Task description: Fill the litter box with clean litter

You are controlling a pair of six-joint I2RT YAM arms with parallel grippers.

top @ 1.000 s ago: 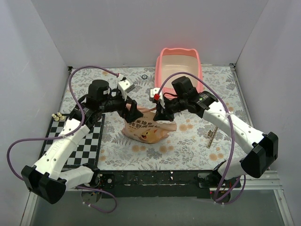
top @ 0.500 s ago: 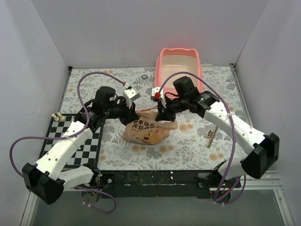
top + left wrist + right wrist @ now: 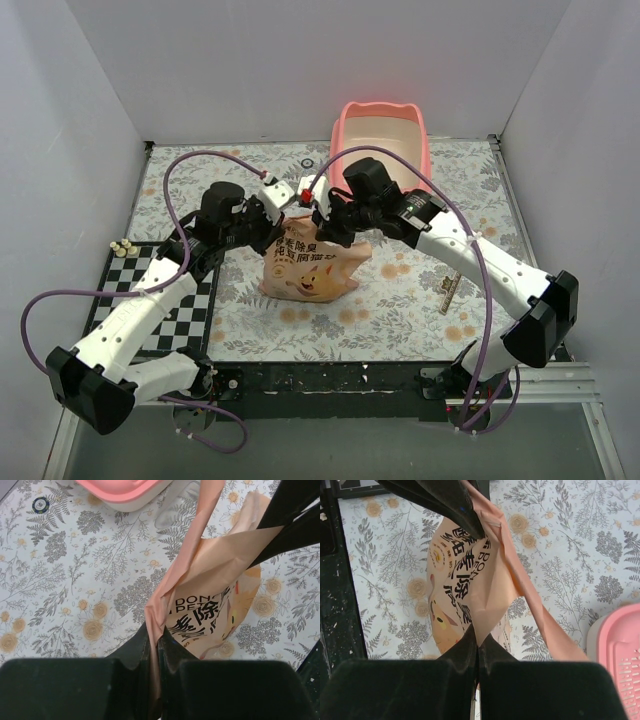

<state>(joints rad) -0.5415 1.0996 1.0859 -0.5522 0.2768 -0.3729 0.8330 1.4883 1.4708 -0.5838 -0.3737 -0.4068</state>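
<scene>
The left gripper [image 3: 154, 641] has its black fingers pressed together on the top edge of the bag [image 3: 220, 595], the thin plastic pinched flat between them. The right gripper [image 3: 476, 642] nips the opposite top corner of the bag [image 3: 465, 590] in the same way, jaws tight on the film.

The orange-tan bag carries dark print. The left wrist view shows the Latin letters "DON" above "PET", with large Chinese characters beneath, "除" among them. An orange cartoon cat face sits lower on the panel. What the bag holds is hidden.

In the overhead view the bag [image 3: 308, 268] stands upright at mid-frame, stretched between the left gripper [image 3: 272, 228] and the right gripper [image 3: 330, 228]. Whether its bottom rests on the floral table [image 3: 400, 310] I cannot tell.

The litter box [image 3: 380, 105] lies in the upper middle of the frame, just above and right of the right gripper and apart from the bag, its cream inner base showing.

Both arms rise from the bottom corners, elbows bowed outward, wrists meeting over the bag.
</scene>
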